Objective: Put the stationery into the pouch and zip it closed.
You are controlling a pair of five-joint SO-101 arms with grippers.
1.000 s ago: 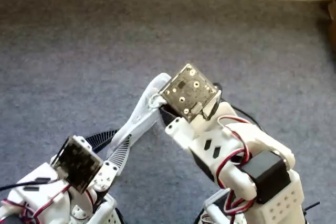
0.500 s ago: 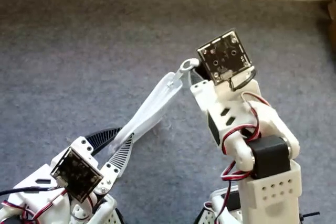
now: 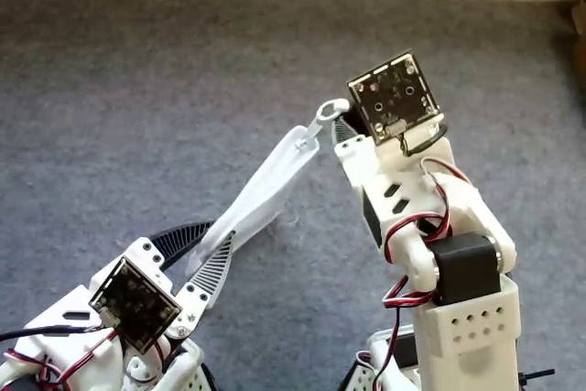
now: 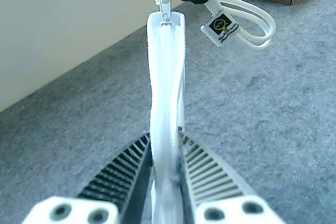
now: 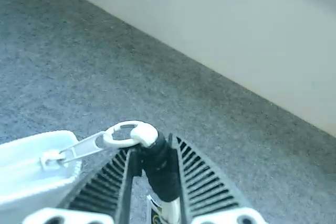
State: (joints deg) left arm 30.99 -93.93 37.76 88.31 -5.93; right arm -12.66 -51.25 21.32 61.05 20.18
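White pouch [image 3: 265,191] taut: left gripper [image 4: 164,142] clamps its 7 o'clock end, right gripper [image 5: 153,156] pinches zip tab [image 5: 157,170] at 1 o'clock. Zip prob. shut; pull straight, w/o twist.

High view looks down; both wrist views closely share the pouch [image 4: 167,103].

The pouch [image 3: 265,188] is smooth white plastic with a matt white zip pull [image 5: 84,146]. Rough, matt grey cloth covers the bench [image 3: 137,89].

The flat white fabric pouch [image 3: 265,191] spans above the grey carpet [image 3: 137,89]: near end in the left gripper [image 4: 164,138], white zip pull [image 5: 94,141] in the right gripper [image 5: 152,148] farther back.
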